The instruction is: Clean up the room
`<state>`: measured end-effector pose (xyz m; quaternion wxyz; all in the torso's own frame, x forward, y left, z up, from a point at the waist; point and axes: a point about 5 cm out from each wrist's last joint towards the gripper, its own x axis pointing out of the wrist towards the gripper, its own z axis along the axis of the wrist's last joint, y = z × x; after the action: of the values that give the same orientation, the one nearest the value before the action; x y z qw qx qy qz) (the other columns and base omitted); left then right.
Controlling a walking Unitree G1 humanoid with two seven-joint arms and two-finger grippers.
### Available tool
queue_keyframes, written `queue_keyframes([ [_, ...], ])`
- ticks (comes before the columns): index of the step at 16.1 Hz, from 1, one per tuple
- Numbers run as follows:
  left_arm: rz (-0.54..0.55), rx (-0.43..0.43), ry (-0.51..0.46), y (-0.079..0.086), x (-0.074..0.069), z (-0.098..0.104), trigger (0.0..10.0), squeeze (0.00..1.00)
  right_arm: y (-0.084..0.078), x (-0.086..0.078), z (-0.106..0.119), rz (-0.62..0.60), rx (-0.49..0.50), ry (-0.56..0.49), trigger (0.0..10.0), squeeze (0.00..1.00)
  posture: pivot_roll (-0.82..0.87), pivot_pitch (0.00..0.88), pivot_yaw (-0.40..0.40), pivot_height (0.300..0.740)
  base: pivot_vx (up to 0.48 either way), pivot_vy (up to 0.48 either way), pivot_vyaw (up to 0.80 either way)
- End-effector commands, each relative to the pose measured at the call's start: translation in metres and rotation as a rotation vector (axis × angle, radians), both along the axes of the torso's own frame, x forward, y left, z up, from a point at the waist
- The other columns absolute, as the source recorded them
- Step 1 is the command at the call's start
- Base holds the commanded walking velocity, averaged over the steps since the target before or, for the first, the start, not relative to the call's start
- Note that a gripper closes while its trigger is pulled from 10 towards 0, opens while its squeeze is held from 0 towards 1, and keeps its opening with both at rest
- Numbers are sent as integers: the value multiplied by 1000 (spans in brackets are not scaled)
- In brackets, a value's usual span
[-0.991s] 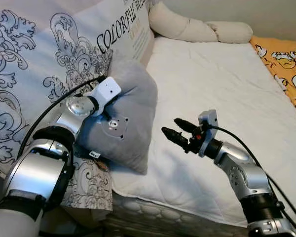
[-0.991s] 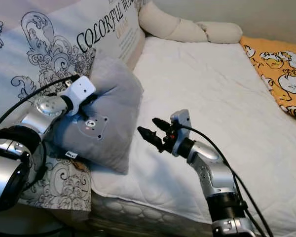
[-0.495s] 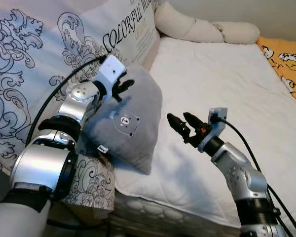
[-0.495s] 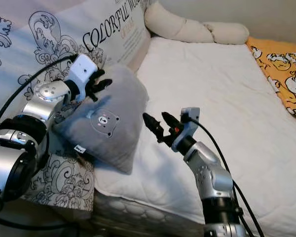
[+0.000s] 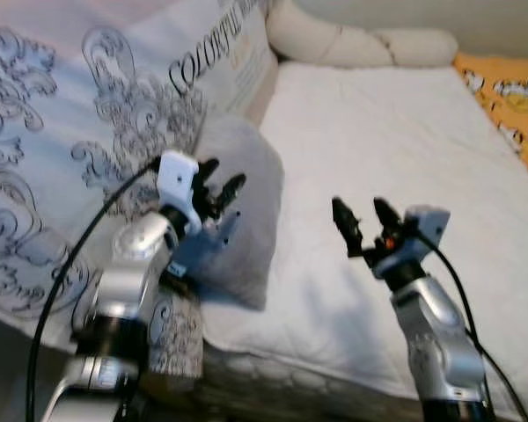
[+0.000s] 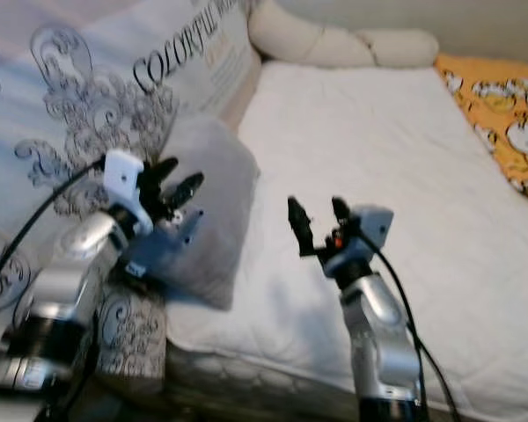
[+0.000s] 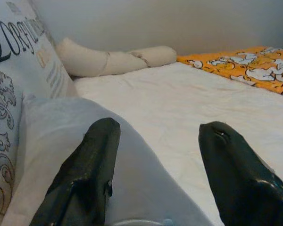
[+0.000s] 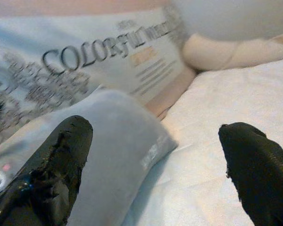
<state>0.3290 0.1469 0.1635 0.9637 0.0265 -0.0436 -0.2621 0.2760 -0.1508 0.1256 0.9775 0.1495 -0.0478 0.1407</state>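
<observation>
A grey pillow [image 5: 246, 207] leans against a big patterned pillow [image 5: 88, 149] at the left edge of the white mattress [image 5: 396, 158]. The left gripper [image 5: 218, 188] hovers just in front of the grey pillow, fingers spread, holding nothing. The right gripper [image 5: 363, 218] hangs over the mattress beside the pillow, wide open and empty. A cream bolster [image 5: 352, 44] lies at the far end, an orange blanket [image 5: 510, 97] to the right.
</observation>
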Motion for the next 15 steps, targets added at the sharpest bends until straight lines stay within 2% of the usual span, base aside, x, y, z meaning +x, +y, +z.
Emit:
queue_keyframes([
  [1,-1,-5,-14,-4,-5,9,10000,702,-5,-3,4,-45,-1,-9,10000,1000,32,0,34,740,0,-371,0],
  [2,26,16,3,-2,-22,3,10000,698,-5,-1,5,-92,-25,-4,10000,1000,52,0,9,740,0,-341,0],
  [3,63,22,7,1,-33,2,10000,698,-7,-2,6,-131,7,-7,10000,1000,68,0,-8,740,0,-330,0],
  [5,136,21,30,9,-45,2,10000,690,-10,-6,-3,-152,22,30,10000,1000,116,0,-52,740,0,-324,0],
  [6,147,76,46,14,-48,-3,10000,682,-12,-8,-10,-165,43,69,10000,1000,126,0,-59,740,0,-300,0],
  [7,176,160,29,19,-45,-6,10000,620,-10,-7,-12,-169,50,88,10000,1000,108,0,-44,740,0,0,0],
  [8,240,97,79,28,-47,-14,10000,624,-7,-6,-11,-148,17,71,10000,1000,91,0,-32,740,0,0,0],
  [11,324,19,161,34,-51,-29,10000,620,-3,-3,-12,-131,1,71,10000,1000,110,0,-37,740,0,0,0],
  [13,328,43,174,34,-50,-35,10000,620,0,-1,-17,-125,18,107,10000,1000,108,0,-36,740,0,-262,0],
  [15,347,52,186,36,-45,-39,10000,620,6,4,-16,-109,-17,98,10000,1000,103,0,-28,740,0,-294,0],
])
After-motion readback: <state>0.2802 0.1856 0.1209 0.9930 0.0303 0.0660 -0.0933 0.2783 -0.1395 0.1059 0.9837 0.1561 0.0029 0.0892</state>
